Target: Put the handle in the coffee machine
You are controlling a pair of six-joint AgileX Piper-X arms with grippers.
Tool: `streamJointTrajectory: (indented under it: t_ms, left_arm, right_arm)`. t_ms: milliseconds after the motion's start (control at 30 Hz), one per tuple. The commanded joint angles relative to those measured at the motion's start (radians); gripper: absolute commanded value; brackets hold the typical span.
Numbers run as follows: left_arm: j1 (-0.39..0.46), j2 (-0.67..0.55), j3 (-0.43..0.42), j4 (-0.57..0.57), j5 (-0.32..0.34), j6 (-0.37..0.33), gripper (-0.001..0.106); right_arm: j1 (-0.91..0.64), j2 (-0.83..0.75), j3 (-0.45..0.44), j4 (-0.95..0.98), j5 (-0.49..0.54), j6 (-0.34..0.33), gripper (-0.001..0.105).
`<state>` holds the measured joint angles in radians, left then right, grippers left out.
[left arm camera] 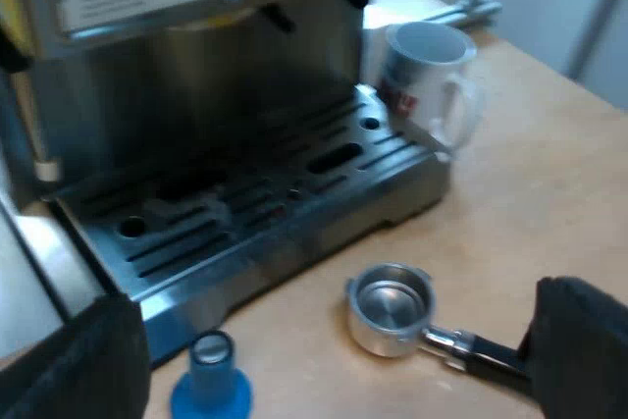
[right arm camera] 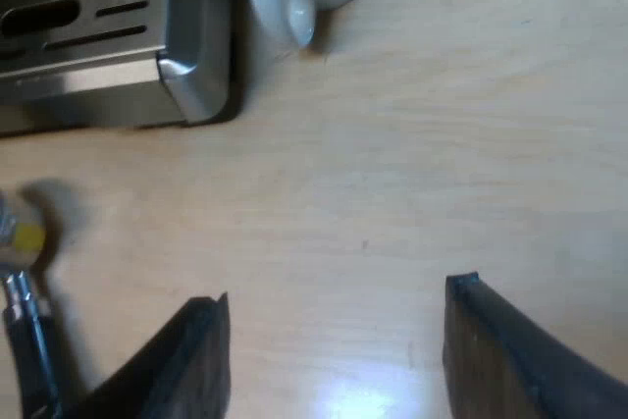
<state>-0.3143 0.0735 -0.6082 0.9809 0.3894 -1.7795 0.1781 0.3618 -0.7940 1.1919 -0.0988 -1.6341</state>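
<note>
Metal holder [left arm camera: 391,306], bare inside, on table [left arm camera: 549,203] | white mug [left arm camera: 427,76] beside machine [left arm camera: 245,193]

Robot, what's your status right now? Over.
Left gripper open, right gripper open. Metal holder loose on table by drip tray. Blue tamper, mug beside tray.

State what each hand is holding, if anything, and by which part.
Nothing. The left hand is open, the holder lying on the table between its fingers; the right hand is open over the table.
</note>
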Motion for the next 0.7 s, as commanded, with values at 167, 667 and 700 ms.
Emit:
streamJointTrajectory:
  t_ms: [167,667,700]
  left_arm:
    - [-0.096,0.019,-0.006,-0.007,0.011,-0.011,0.08]
    - [-0.278,0.053,-0.006,-0.007,0.043,-0.011,0.08]
    - [-0.288,0.06,-0.006,-0.007,0.043,-0.011,0.08]
  right_arm:
    - [0.001,0.179,-0.146,0.108,-0.078,-0.053,0.05]
    - [0.007,0.368,-0.281,0.136,-0.153,-0.083,0.05]
    - [0.012,0.373,-0.282,0.136,-0.153,-0.083,0.05]
